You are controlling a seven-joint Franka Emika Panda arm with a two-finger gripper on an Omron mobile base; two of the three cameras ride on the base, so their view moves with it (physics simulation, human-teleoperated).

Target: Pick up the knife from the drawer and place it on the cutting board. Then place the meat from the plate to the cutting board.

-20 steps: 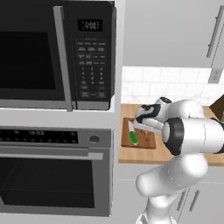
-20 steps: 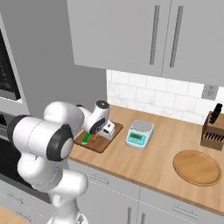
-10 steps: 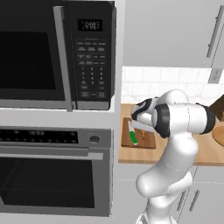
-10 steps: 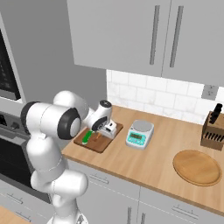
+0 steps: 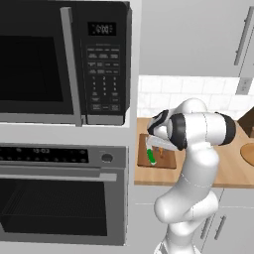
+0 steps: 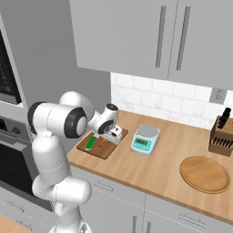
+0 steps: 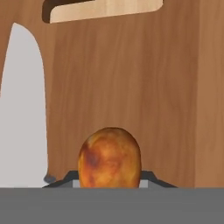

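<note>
The second step is nearly done: the gripper point(image 6: 108, 135) is clamped on the meat point(image 7: 110, 156) just above the cutting board point(image 6: 101, 146), where the knife point(image 5: 151, 156) already lies (green handle showing). Next it should lower and release. Its fingertips and any contact with the board are hidden.

Mottled orange-brown meat point(image 7: 110, 157) (darker blotches), dark brown grained cutting board point(image 7: 131, 87), green-handled knife point(image 5: 151, 157) with pale blade.
</note>
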